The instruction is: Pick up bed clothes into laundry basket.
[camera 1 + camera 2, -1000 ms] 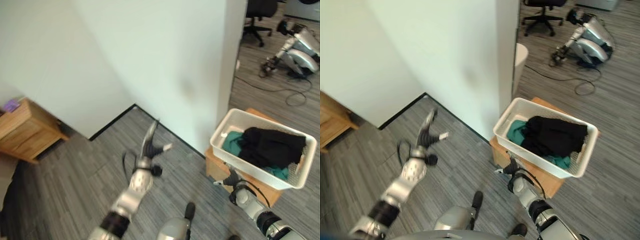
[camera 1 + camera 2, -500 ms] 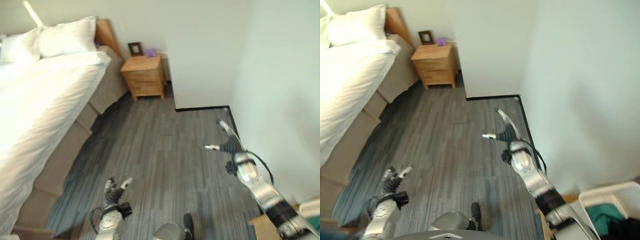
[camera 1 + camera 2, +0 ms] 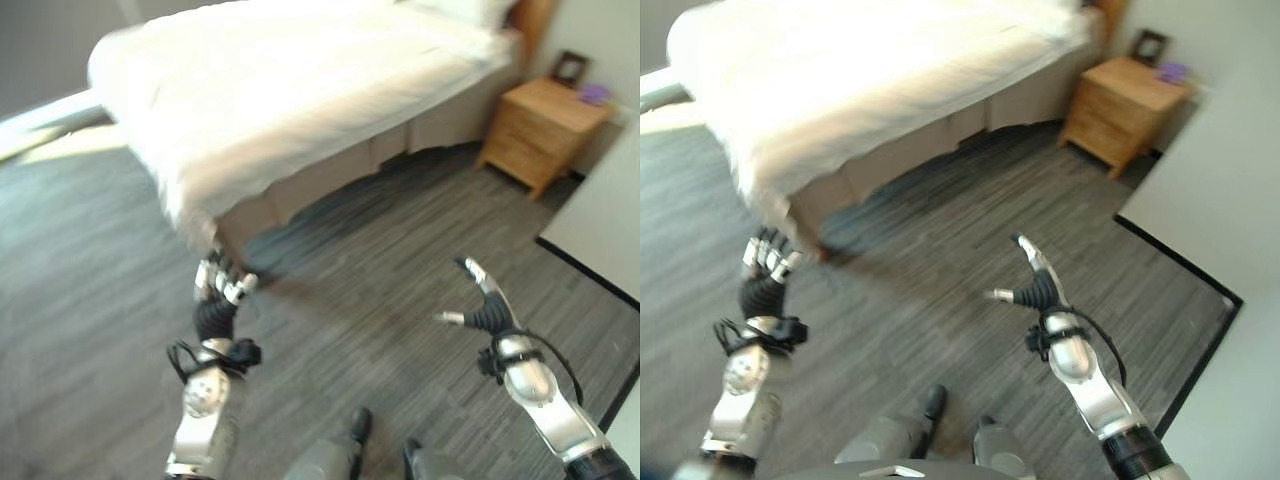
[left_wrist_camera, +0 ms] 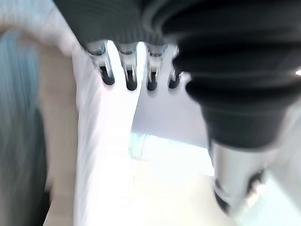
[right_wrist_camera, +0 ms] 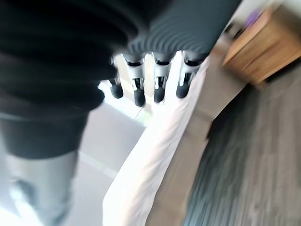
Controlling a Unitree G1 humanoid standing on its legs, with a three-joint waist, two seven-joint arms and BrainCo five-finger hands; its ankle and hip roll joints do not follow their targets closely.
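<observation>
A wide bed under a white cover stretches across the far side of the room, and the cover hangs down over its near corner. My left hand is raised in front of that corner, fingers relaxed and open, holding nothing. My right hand hovers over the grey floor to the right, open with thumb and fingers spread and nothing in it. In the left wrist view the fingers point at the white cover. In the right wrist view the fingers point toward the bed's side.
A wooden nightstand with a small picture frame stands at the bed's far right. A pale wall with a dark skirting runs along the right. Grey plank floor lies between me and the bed.
The camera has swung from the wall and white basket round to the bed, so the whole picture shifted. Both hands stay open with nothing in them, now raised toward the bed.
</observation>
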